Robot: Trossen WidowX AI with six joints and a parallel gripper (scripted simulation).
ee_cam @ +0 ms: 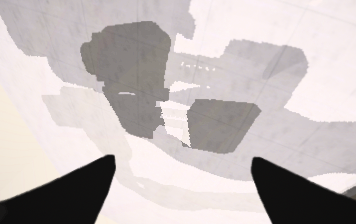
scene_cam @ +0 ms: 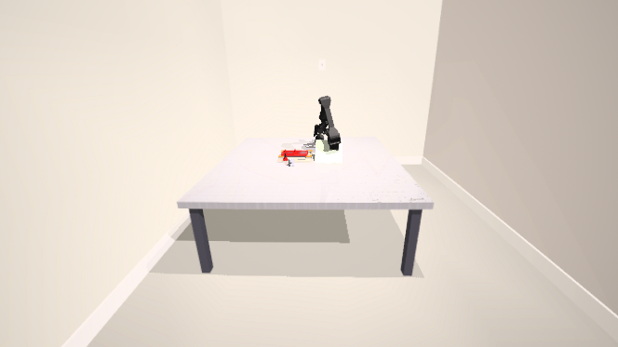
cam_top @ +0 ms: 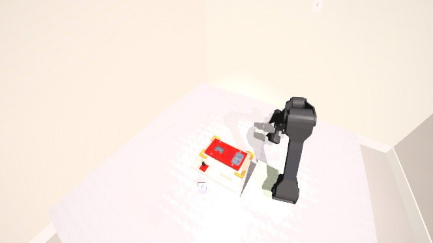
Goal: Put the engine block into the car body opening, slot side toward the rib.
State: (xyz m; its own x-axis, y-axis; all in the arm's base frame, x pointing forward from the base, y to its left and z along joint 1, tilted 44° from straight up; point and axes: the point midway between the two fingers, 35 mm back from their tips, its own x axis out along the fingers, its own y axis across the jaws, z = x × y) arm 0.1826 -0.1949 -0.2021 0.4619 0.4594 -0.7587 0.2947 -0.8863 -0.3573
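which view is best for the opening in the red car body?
Top view: the car body faces the camera, its grey opening visible. Exterior shows the body only as a thin red strip, opening unreadable. Wrist shows only table, shadows and the open gripper.

The arm [cam_top: 293, 154] is seen as dark grey, matt, plastic-like. Left of the arm, the car body [cam_top: 227, 153] is shown bright red and smooth, on a pale board [cam_top: 219, 175] with yellow corner pieces. The table [scene_cam: 261, 188] under the arm looks white, matt and faintly speckled.
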